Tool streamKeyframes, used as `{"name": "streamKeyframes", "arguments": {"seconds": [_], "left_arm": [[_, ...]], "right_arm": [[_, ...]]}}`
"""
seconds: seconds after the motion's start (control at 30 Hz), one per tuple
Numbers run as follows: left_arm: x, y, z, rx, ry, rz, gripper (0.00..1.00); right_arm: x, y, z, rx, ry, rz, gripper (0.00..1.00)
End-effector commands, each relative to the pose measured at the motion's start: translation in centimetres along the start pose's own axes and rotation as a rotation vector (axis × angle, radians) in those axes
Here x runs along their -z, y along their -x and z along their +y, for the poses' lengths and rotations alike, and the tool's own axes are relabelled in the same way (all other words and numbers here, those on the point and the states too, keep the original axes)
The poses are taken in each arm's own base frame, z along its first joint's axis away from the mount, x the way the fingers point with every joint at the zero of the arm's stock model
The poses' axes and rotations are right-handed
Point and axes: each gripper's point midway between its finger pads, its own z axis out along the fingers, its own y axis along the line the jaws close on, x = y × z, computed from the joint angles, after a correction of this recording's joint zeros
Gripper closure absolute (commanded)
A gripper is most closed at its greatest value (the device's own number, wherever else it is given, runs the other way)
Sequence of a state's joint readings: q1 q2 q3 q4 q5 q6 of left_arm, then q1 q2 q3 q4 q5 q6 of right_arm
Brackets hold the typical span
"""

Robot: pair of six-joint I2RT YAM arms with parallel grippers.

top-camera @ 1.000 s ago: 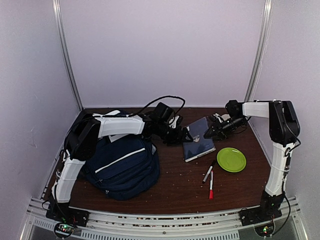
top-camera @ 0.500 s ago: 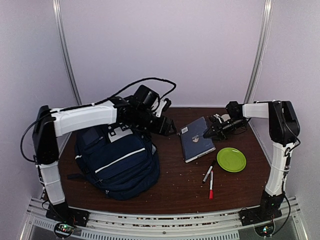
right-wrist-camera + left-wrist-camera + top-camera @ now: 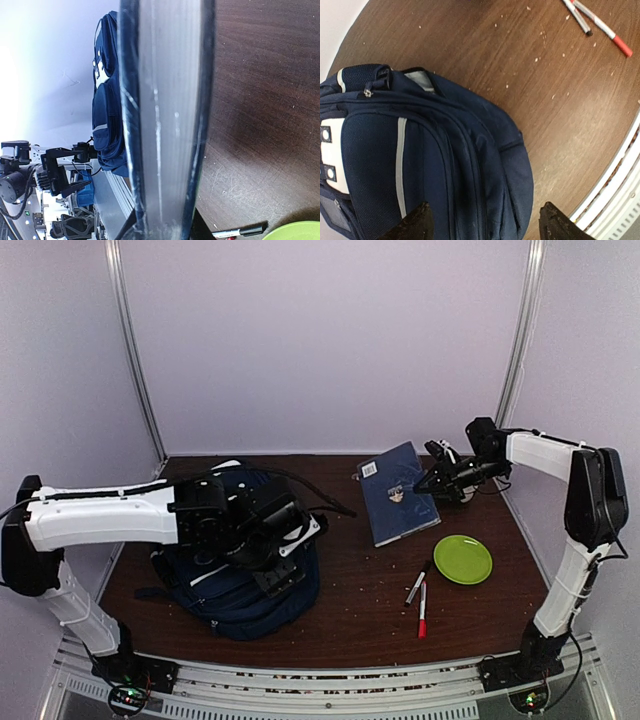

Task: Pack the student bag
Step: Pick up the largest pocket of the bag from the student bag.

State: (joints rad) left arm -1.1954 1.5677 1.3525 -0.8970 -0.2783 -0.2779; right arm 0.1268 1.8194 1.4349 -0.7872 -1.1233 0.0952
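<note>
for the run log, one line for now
left gripper open over student bag; right gripper shut on book; pens, plate on table

Left arm stretched low from the left, elbow bent, left gripper (image 3: 282, 572) angled downward, jaws wide apart, right arm reaching far forward, right gripper (image 3: 433, 481) clamped on book (image 3: 398, 498) edge.

- The student bag (image 3: 445, 165) lies on the table (image 3: 350, 625), directly under the left gripper's (image 3: 486, 226) spread jaws.
- The book (image 3: 396, 496) sits between the right gripper's (image 3: 432, 480) jaws and extends to their left.
- The plate (image 3: 462, 559) lies nearward of the right jaws.
- The pens (image 3: 422, 612) lie side by side, just left of the plate.
</note>
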Motion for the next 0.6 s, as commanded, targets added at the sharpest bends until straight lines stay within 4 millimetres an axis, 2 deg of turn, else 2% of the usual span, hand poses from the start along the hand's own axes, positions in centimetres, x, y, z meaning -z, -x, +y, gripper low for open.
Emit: {"name": "streamKeyframes", "arguments": {"seconds": [0.0,0.13,0.37,0.57], "left_arm": [[0.0,-2.9,0.1,-0.059,0.097,0.111,0.23],[-1.8,-4.7,-0.6,-0.108,0.115,0.196,0.23],[-4.2,-4.8,-1.0,-0.129,0.148,0.239,0.27],[-5.8,-5.3,0.9,-0.123,0.295,0.314,0.37]], "right_arm": [[1.0,0.5,3.5,0.114,0.097,-0.038,1.00],[0.9,0.6,3.6,0.110,0.107,-0.040,1.00],[0.8,0.5,3.6,0.115,0.103,-0.052,1.00],[0.8,0.4,3.5,0.111,0.101,-0.054,1.00]]}}
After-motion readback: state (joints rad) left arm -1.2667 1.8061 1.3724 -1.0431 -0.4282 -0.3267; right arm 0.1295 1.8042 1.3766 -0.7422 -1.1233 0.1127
